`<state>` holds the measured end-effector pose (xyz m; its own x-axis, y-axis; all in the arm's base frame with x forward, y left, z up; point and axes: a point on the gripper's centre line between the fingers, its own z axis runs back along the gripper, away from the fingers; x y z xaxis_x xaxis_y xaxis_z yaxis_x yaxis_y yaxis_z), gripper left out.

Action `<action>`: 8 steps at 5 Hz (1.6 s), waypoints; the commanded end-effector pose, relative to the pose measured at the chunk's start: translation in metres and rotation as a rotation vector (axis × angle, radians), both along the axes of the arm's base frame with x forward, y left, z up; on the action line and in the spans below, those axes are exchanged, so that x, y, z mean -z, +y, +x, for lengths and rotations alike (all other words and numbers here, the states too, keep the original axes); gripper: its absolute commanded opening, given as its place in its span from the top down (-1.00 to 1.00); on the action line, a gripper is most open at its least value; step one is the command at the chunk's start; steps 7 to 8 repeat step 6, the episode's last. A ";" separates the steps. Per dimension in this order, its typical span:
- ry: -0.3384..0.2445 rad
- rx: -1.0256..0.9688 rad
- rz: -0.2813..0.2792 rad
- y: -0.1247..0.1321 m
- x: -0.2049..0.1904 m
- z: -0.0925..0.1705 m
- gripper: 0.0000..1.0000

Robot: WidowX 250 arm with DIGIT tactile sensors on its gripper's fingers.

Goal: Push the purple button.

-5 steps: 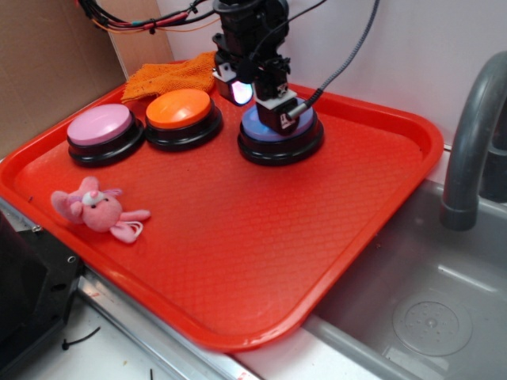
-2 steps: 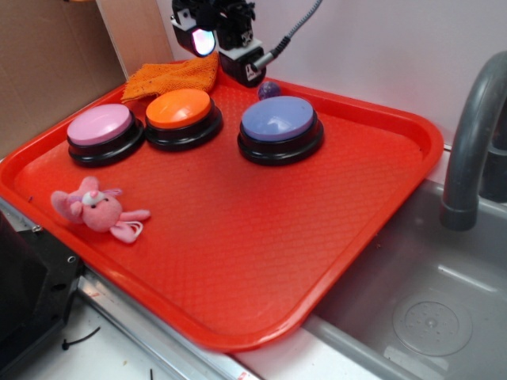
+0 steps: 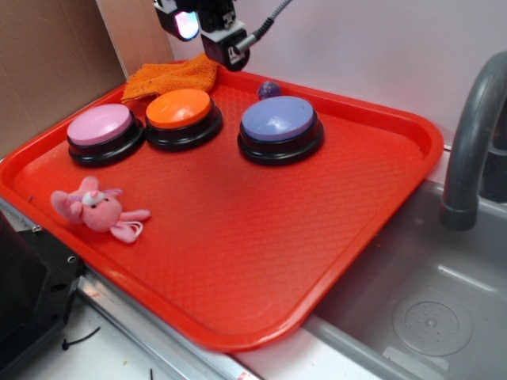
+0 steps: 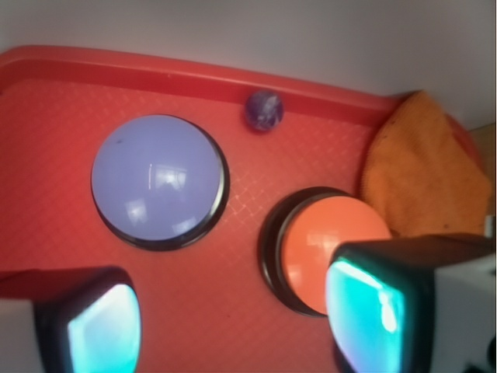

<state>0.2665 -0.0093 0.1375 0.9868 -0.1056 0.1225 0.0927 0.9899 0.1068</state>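
the wide red plastic tray (image 3: 238, 261) with a textured floor fills most of the scene, sitting beside a grey sink basin (image 3: 428, 309) and a grey curved faucet (image 3: 471, 150). on the tray's far half sit three dome buttons on black bases: the large periwinkle-topped purple button (image 3: 280, 120) stands nearest the sink, the orange round button (image 3: 181, 109) is just beside it, and the pale pink-lilac round button (image 3: 104, 127) lies further toward the cardboard wall. the purple button is bare and untouched, with nothing resting on it.

the black robot gripper (image 3: 207, 22) hangs high above the tray's far edge, over the gap between the orange and purple buttons and well apart from the purple button. in the wrist view its two glowing teal-faced fingers (image 4: 101, 330) stand wide apart with nothing between them, so it is spread and empty.

smaller things: a pink plush bunny toy (image 3: 97, 210) lies near the tray's front corner, and a small dark purple marbled ball (image 3: 269, 89) rests against the far rim just behind the purple button.

risks, as i judge them: from this height and offset, a descent would land between the orange and purple buttons, off the target. with the fingers spread, one tip could straddle the dome's edge and slide off instead of pressing. a low sweep across could also knock the ball loose.
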 end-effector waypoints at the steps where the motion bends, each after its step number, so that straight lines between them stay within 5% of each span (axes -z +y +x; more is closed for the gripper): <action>1: -0.030 0.000 0.024 -0.004 -0.033 -0.011 -1.00; 8: -0.033 -0.103 0.064 0.011 -0.071 -0.044 -1.00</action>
